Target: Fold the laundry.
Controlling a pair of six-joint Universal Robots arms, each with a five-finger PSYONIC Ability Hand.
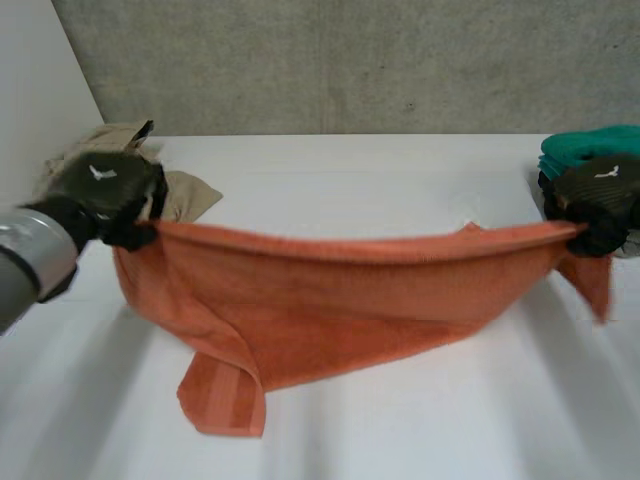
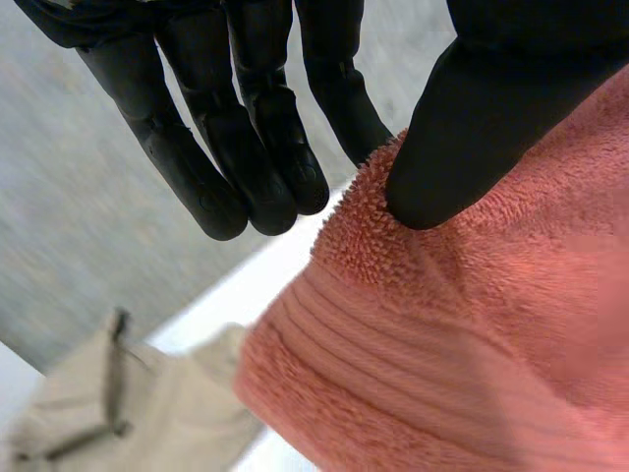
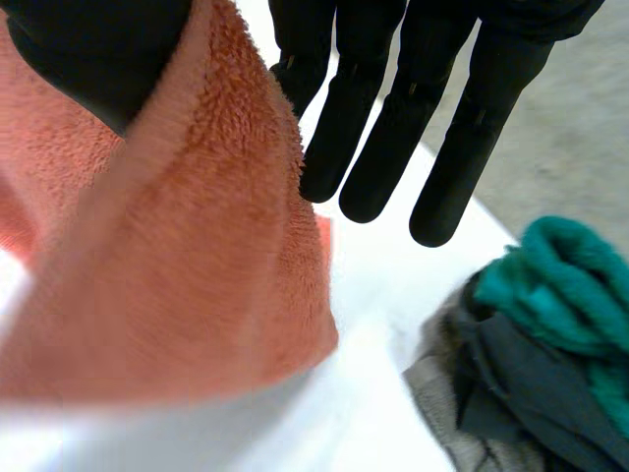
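likely to lose the orange terry towel (image 1: 330,300) at the left corner: held there by only the very tip of the cloth, pressed under the thumb (image 2: 462,138) of the left hand (image 1: 100,185), with little pile inside the pinch. could be dragged out by a harder pull apart, dropping one end onto the white table (image 1: 420,430). also open to a crooked fold: sagging in the middle, with a lower corner already doubled over on the table, so probably creased unevenly if laid down as is. might also catch the crumpled beige garment (image 1: 190,190) just behind the left hand, or the heap of teal and grey cloth (image 1: 585,150) just behind the right hand (image 1: 600,195), if swung backward.

stretched along its upper edge between the two hands, lower part resting on the table. on the left, corner clamped between thumb and the nearest of the straight fingers (image 2: 260,147), the other fingers clear of the cloth. on the right, corner passing between thumb and straight fingers (image 3: 383,128), pinched against the nearest one, with a short tail hanging below the hand.
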